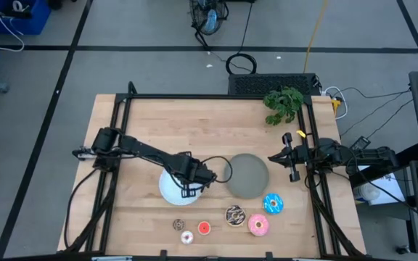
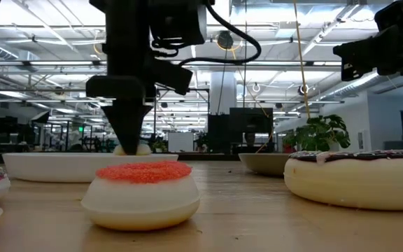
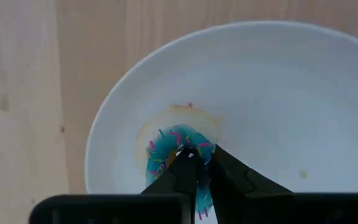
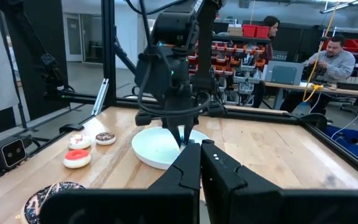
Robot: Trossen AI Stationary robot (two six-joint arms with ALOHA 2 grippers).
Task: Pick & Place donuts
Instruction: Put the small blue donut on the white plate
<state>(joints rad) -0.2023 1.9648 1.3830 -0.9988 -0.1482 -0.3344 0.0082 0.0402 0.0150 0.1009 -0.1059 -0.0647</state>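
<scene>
Donuts (image 1: 231, 221) mostly lie in a row at the worktop's (image 1: 151, 123) near edge from above, six left to move. Left wrist view: left gripper (image 3: 197, 163), fingers barely parted, touches the mini blue donut (image 3: 174, 152) inside the white plate (image 3: 278, 87). Right gripper (image 4: 201, 155) waits with fingers together.

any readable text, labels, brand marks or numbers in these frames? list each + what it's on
None legible in any view.
Donuts, e.g. the large blue donut: sprinkles only, no lettering.
White plate, grey plate: plain.
Left hand, right hand: no visible markings.
Red bins in the room behind: any labels are too small to read.
</scene>
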